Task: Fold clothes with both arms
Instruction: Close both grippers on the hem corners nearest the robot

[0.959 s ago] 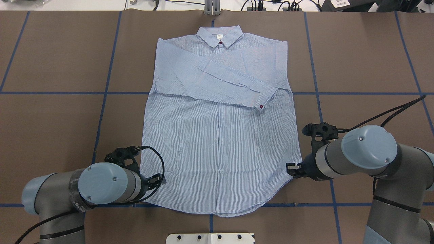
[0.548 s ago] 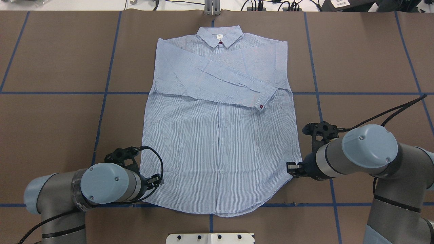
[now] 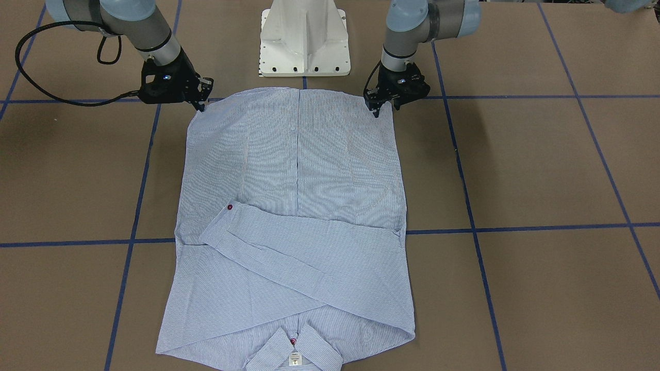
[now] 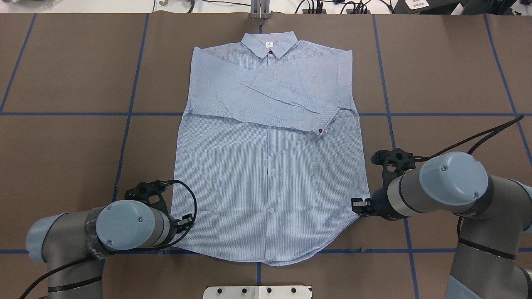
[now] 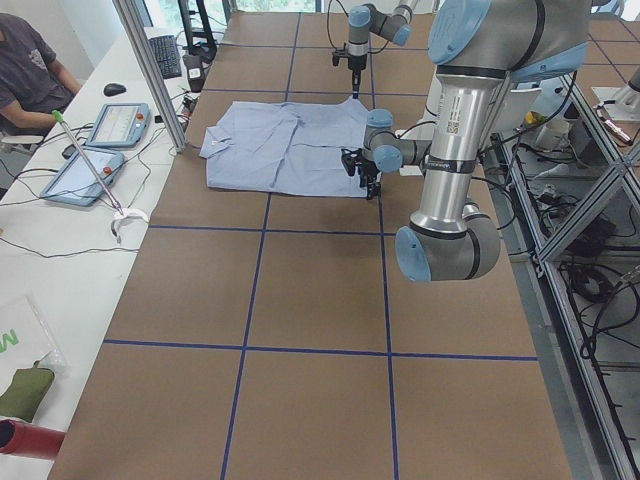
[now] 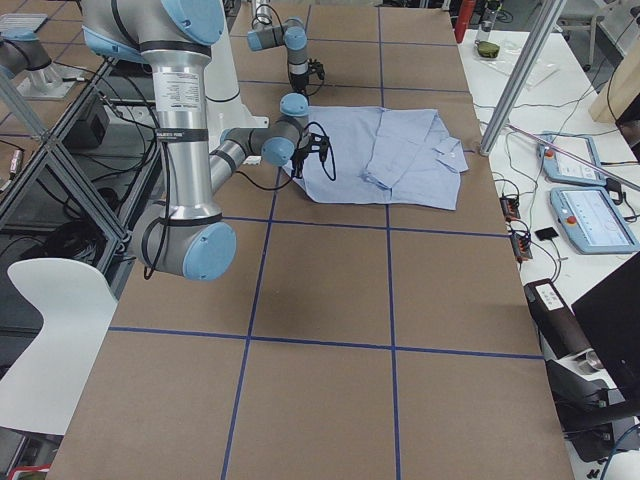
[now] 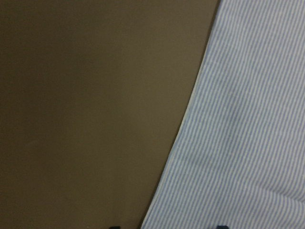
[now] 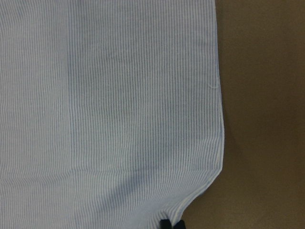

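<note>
Spotted a small slide of the left hand point(image 4: 186, 222) toward 9 o'clock since a second back, with hardly any shift at the right hand point(image 4: 357, 206). Got the shirt point(image 4: 270, 174) lying flat mid-counter point(image 4: 436, 83) in the overhead view, collar point(image 4: 269, 43) at 12, hem point(image 4: 266, 259) at 6, sleeves point(image 4: 282, 101) already crossed over the chest. Found the left hand at the 7 o'clock hem corner, spread apart and straddling the cloth edge in its wrist view, nothing clamped yet. Found the right hand at the 4 o'clock hem corner, pressed together right on the edge, so probably pinching cloth there.

Handling-wise: thin, light, totally floppy cotton by the look of it. No weight worth worrying about, but zero stiffness, so expect sag and drag between the two grips. Best to grab both hem corners, right at the seam, for the extra bite of doubled fabric. Would lift both evenly and carry toward 12, or else risk skewing the fold and tugging the sleeves loose. Smooth weave too, so beware of a shallow pinch slipping off.
</note>
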